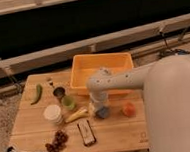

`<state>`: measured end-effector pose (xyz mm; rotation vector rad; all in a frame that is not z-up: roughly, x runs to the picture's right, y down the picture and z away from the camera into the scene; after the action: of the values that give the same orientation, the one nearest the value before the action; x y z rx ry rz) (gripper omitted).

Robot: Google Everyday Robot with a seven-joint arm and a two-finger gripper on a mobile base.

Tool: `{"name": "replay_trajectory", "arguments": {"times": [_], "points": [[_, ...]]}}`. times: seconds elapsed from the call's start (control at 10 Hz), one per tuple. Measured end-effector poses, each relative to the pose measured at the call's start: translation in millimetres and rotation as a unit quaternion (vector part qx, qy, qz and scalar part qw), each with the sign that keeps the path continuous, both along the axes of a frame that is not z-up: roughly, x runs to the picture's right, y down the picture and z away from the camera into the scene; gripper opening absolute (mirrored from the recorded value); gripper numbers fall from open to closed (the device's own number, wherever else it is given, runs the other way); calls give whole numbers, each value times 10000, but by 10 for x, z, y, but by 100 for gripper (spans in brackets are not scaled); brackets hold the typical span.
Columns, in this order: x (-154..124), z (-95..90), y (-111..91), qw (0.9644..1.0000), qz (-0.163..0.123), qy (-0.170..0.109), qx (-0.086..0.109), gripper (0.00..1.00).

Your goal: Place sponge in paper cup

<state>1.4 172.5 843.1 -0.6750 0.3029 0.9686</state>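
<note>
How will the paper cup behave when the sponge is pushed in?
Probably light: the paper cup stands upright with nothing bracing it, so a side nudge may slide or tip it. The sponge, under the gripper, looks nearly as wide as the rim, so it may catch and tip it.

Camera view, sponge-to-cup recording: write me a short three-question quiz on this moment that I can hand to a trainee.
1. True or false: the sponge already lies in the paper cup.
2. The gripper is: A) at the green pepper; B) down at the sponge; C) beside the grapes.
3. Which small cup stands closest to the paper cup?
Key: 1 false, it lies on the table; 2 B; 3 the green cup.
</note>
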Motion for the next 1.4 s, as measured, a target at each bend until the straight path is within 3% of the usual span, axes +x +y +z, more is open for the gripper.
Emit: {"name": "replay_trajectory", "arguments": {"times": [0.4, 0.6, 0.8, 1.0, 1.2, 1.4], "points": [[-16, 71, 110, 9995, -159, 238, -128, 65], [30, 109, 128, 9984, -185, 514, -137, 61], [66, 122, 123, 9956, -149, 909, -141, 43], [72, 37, 17, 9921, -78, 1250, -24, 23], [80, -184, -217, 9887, 55, 1485, 206, 4], [14, -497, -505, 9867, 153, 1558, 430, 0]]}}
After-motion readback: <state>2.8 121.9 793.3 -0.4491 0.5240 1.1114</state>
